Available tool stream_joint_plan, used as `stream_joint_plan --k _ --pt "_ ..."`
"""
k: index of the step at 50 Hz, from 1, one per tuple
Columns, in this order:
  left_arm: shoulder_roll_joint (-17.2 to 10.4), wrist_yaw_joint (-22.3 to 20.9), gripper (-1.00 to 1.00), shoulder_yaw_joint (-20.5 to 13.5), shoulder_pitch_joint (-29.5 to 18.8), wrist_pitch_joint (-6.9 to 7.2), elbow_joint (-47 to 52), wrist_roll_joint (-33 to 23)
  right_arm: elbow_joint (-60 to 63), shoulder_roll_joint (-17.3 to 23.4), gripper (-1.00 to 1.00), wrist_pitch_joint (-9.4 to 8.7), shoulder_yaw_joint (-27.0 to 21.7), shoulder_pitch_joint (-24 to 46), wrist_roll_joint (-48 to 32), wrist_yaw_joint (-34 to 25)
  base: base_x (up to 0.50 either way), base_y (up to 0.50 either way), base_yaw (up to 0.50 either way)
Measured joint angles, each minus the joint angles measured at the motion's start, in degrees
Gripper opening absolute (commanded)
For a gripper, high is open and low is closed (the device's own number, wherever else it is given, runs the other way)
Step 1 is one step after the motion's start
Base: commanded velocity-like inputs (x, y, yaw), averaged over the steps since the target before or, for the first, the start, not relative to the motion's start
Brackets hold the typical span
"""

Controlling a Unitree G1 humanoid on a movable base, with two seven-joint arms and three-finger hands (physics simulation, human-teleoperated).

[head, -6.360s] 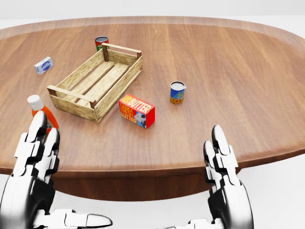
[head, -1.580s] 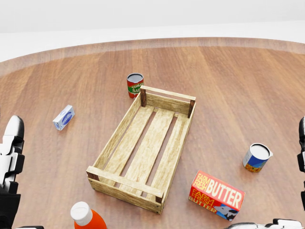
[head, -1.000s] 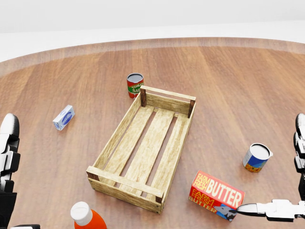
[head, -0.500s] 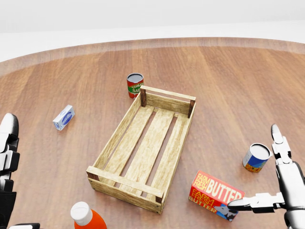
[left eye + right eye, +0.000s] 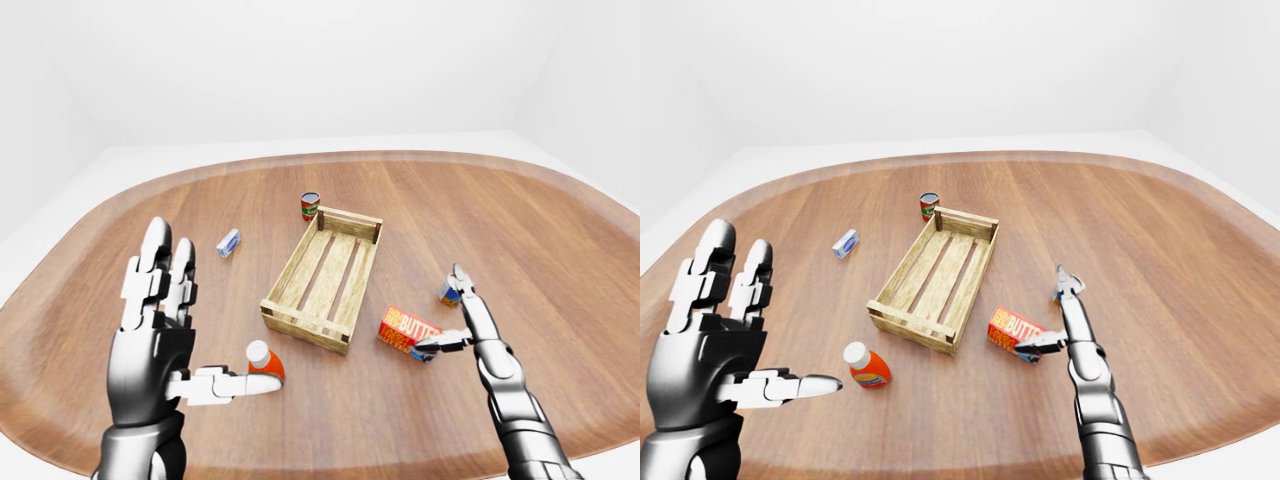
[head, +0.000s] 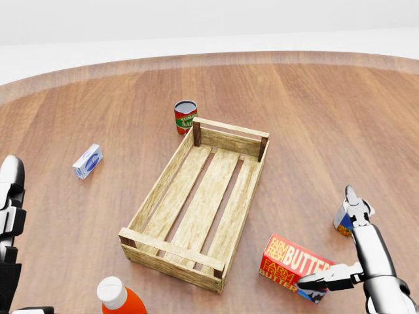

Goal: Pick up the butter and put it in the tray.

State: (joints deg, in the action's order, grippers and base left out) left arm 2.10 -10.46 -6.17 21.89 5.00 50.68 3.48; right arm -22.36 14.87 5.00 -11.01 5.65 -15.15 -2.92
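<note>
On the wooden table [image 6: 314, 104], the butter [image 6: 298, 267] lies outside the empty tray [image 6: 230, 137]; the right hand [image 6: 370, 261], fingers spread, is placed beside it, nothing grasped yet

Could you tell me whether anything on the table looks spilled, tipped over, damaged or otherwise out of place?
Nothing stands out. The butter box lies flat beside the empty wooden tray, both cans stand upright, and the right hand is open next to the butter.
</note>
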Motion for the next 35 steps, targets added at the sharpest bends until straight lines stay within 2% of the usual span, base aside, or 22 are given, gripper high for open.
stream_joint_plan --k 35 --pt "0.1 0.1 1.0 -0.5 -0.5 0.0 0.1 0.2 -17.7 1.1 1.0 0.0 4.5 3.0 -3.1 0.2 0.0 0.0 0.0"
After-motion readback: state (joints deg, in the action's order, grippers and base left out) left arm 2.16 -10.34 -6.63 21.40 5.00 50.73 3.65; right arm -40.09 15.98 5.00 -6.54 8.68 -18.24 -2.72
